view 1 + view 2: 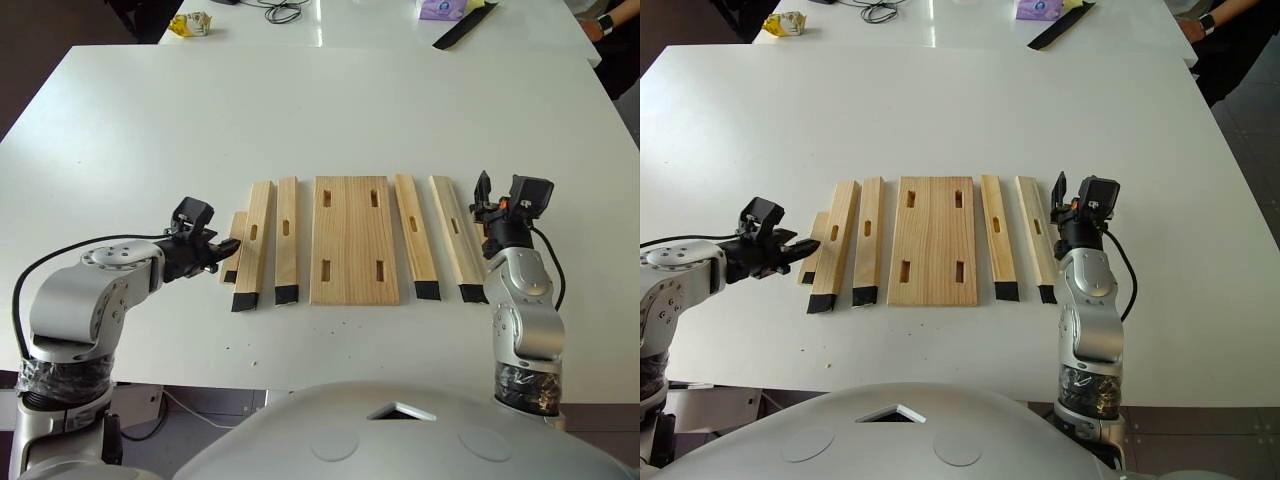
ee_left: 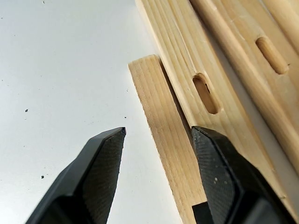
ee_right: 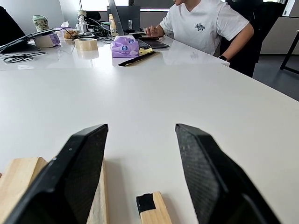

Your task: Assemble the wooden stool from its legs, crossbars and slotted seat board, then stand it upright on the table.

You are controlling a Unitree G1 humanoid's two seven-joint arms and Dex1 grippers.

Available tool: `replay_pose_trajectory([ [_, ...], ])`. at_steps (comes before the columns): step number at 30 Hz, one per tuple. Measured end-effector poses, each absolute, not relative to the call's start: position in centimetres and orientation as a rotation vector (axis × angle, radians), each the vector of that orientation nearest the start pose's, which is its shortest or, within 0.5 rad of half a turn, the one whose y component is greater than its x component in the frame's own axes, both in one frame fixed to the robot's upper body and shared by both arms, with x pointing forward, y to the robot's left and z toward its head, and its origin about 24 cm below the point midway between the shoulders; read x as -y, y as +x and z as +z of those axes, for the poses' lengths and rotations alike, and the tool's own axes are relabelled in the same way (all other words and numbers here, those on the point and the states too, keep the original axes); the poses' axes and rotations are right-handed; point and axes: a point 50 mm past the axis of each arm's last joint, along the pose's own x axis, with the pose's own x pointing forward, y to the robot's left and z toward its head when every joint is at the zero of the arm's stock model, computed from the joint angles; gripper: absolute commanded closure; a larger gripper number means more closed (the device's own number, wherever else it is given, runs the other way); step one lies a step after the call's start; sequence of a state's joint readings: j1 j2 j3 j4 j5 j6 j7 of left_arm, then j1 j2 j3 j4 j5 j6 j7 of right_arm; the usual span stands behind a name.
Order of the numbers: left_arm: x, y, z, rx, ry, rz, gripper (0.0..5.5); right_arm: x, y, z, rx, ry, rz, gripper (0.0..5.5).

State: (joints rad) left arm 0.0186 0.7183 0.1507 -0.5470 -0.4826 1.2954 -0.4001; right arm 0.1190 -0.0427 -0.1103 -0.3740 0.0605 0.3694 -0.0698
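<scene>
pale wood parts lie flat on the white table (image 1: 150,130), none joined. the slotted seat board (image 1: 353,240) sits in the middle, four slots facing up. two legs lie on each side of it, roughly parallel to its long edges, with their black-tipped ends toward the robot: outer left leg (image 1: 253,245), inner left leg (image 1: 286,240), inner right leg (image 1: 415,235), outer right leg (image 1: 455,238). a short crossbar (image 1: 234,252) lies against the outer side of the outer left leg, touching it.

left gripper (image 1: 222,252) is low at the table, level with the crossbar's near half. it is about half open and grips nothing. in the left wrist view the crossbar (image 2: 163,140) runs through the gap between the fingers (image 2: 100,172), and the other finger overlaps the slotted outer left leg (image 2: 205,70).

right gripper (image 1: 492,195) sits just beside the far half of the outer right leg, fingers pointing up and away from the robot. it is about half open and empty; in the right wrist view bare table shows between its fingers (image 3: 79,172).
</scene>
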Motion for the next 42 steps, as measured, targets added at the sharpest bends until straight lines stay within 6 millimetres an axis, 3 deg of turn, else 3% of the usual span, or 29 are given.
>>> replay_pose_trajectory([
  [13, -24.1, 19.7, 8.2, -0.828, 0.234, -0.354, 2.88, 19.0, 22.7, 7.0, -0.094, 0.004, -0.181, 2.80],
  [30, -23.9, 19.6, 8.1, -0.827, 0.227, -0.356, 2.88, 18.6, 22.8, 6.9, -0.099, 0.010, -0.163, 2.80],
  [42, -24.5, 19.5, 9.4, -0.887, 0.189, -0.335, 2.88, 18.6, 22.0, 6.3, -0.127, 0.015, -0.183, 2.80],
])
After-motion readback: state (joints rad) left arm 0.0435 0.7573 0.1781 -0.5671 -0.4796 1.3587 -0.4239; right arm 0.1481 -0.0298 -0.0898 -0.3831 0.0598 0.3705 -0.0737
